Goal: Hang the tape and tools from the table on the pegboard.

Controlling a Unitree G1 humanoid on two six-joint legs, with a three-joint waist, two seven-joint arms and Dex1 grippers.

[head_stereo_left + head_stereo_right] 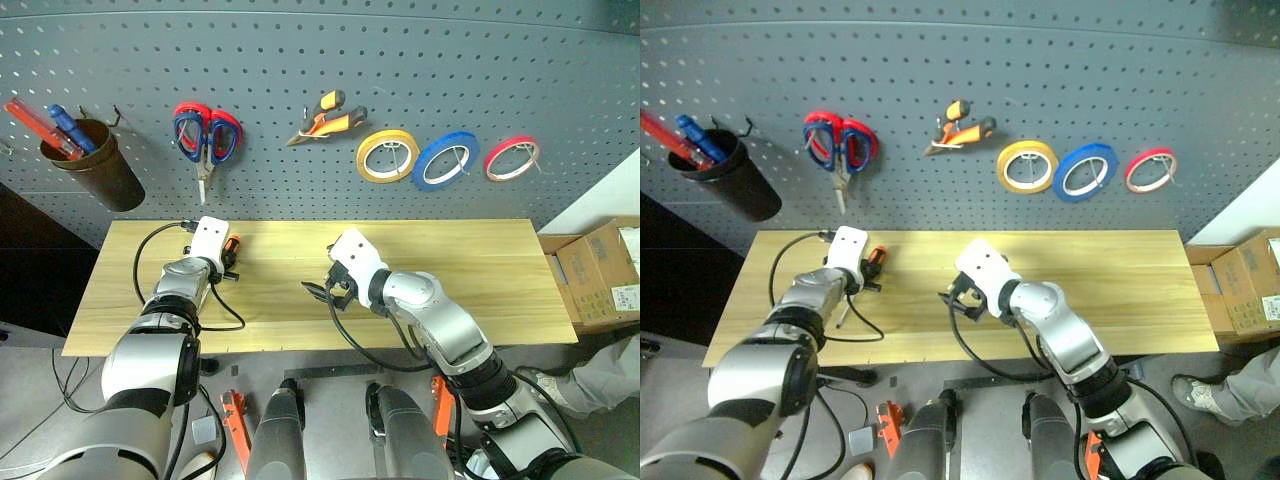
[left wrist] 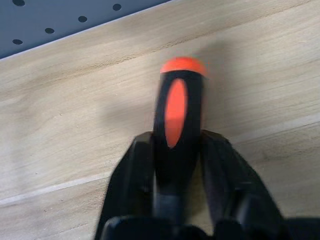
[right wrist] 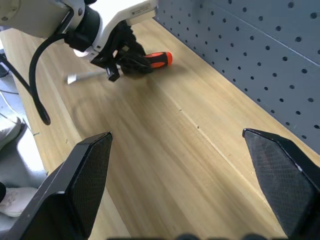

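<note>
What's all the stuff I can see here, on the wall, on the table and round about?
pegboard: one, dark grey, behind the table
cup: one, brown, hung at the pegboard's left, red and blue tools inside
scissors: one pair, red and blue handles, on the pegboard
pliers: one, orange and black, on the pegboard
tape rolls: three on the pegboard's right: yellow, blue, red
table: one, light wood
screwdriver: one, black and orange handle, on the table's left
cardboard box: one, brown, right of the table
person's leg and shoe: grey, lower right
left claw: black, closed on the screwdriver's handle
right claw: black, open, over the table's middle
</note>
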